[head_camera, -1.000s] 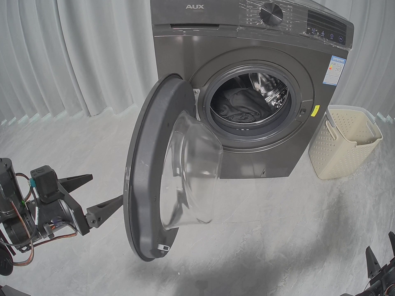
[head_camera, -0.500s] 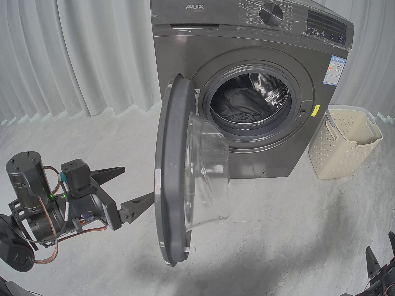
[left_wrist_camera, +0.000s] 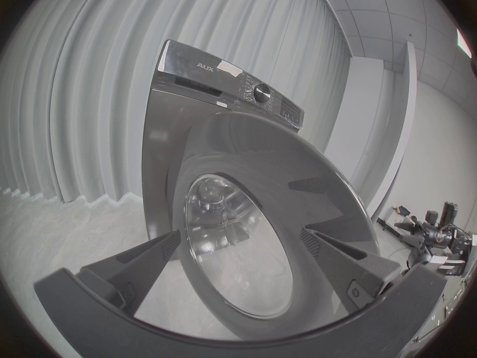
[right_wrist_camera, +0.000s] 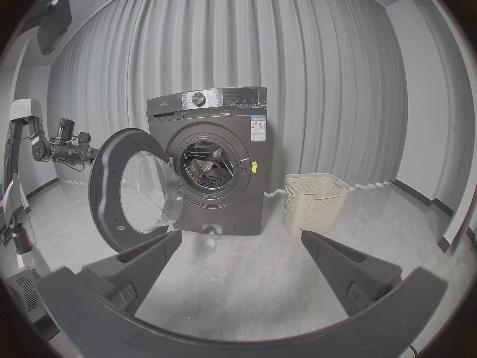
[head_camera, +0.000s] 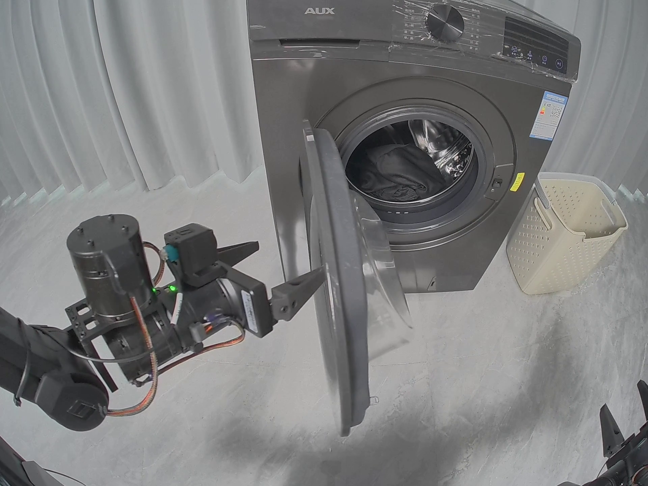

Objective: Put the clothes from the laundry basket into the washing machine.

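Clothes (head_camera: 395, 170) inside washing machine (head_camera: 297, 89), well beyond splayed left claw (head_camera: 291, 258) (perhaps against door (head_camera: 337, 271))

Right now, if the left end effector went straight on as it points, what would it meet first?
The left end effector would meet the washing machine door, its outer face; one fingertip seems to touch it.

Colours: washing machine (head_camera: 297, 89) dark grey; clothes (head_camera: 398, 173) charcoal (nearly black); laundry basket (head_camera: 547, 258) cream, hole-dotted; curtain (head_camera: 135, 69) white.
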You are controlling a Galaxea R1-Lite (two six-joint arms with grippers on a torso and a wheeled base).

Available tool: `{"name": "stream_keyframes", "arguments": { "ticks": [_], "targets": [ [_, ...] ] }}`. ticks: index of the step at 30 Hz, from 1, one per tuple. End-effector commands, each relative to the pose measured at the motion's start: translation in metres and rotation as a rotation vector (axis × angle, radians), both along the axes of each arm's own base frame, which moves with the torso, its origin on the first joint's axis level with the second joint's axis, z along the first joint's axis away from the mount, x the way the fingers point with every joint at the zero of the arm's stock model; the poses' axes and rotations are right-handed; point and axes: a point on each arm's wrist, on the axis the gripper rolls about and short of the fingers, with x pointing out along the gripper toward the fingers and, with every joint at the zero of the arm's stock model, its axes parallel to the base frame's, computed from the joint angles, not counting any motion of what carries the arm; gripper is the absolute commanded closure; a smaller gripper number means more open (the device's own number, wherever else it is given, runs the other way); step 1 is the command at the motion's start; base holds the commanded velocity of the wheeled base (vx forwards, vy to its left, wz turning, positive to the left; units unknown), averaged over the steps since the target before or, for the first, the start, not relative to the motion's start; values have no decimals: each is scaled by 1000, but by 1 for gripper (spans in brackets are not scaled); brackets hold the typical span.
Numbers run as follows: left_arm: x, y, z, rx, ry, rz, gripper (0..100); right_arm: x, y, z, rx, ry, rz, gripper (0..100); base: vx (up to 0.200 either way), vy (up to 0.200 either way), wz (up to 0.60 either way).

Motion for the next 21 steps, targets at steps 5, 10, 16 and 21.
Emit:
{"name": "stream_keyframes", "arguments": {
  "ticks": [5,10,16,21],
  "targets": [
    [31,-53,-13,-62,-20,-17,0,0,0,-5,0,1,1,0,0,0,0],
    [50,-70,-16,-79,-42,-13,0,0,0,-5,0,1,1,0,0,0,0],
    [74,-90,-8,-124,-92,-3,0,0,0,-5,-2,3,1,0,0,0,0],
    [96,-109,-14,-148,-105,15,0,0,0,-5,0,1,1,0,0,0,0]
  ]
}}
